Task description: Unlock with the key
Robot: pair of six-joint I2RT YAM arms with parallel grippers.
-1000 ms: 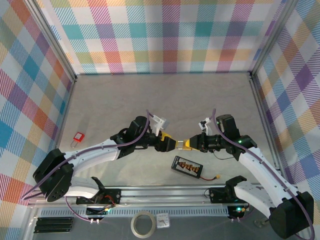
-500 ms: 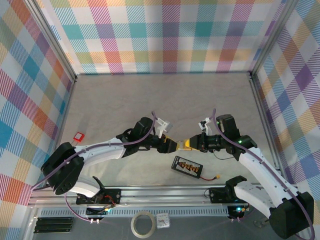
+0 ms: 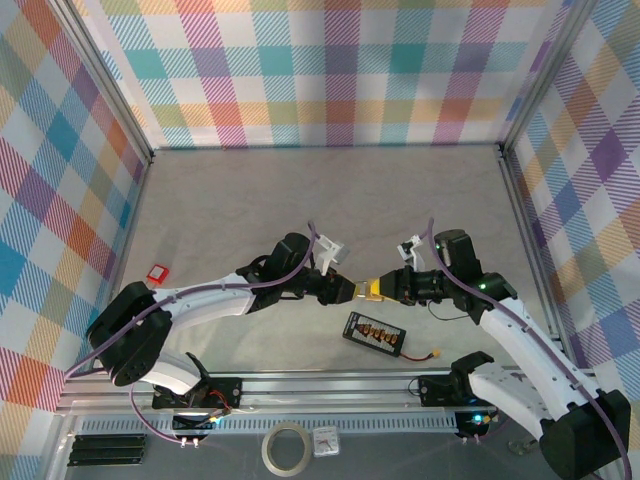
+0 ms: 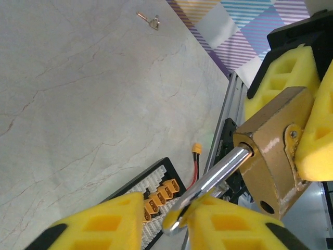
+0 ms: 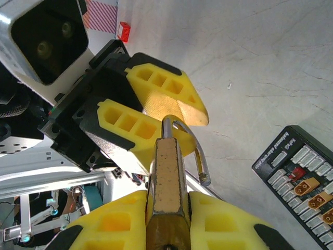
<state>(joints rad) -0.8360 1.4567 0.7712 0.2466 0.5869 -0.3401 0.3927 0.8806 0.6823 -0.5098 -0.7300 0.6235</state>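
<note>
My right gripper [image 3: 388,289] [image 5: 167,208] is shut on the body of the brass padlock [image 3: 371,290] [image 5: 167,172] and holds it above the table. The padlock's silver shackle [image 5: 200,156] [image 4: 218,169] stands open, its free end out of the body. My left gripper [image 3: 345,290] [image 4: 166,208] faces the padlock with its jaws narrowly open around the shackle. One pad [image 4: 229,221] touches the shackle and a gap remains on the other side. A tiny thin metal piece [image 4: 151,20], apparently the key, lies far off on the table.
A black charger board [image 3: 373,334] [image 4: 156,192] [image 5: 299,177] with orange plugs and a red lead lies just below the grippers. A small red padlock [image 3: 157,270] [image 5: 124,31] sits at the left wall. A tape roll [image 3: 284,449] lies beyond the front rail.
My left gripper has moved right, up to the padlock, and its jaws have narrowed around the shackle. The right gripper and the padlock have stayed in place.
</note>
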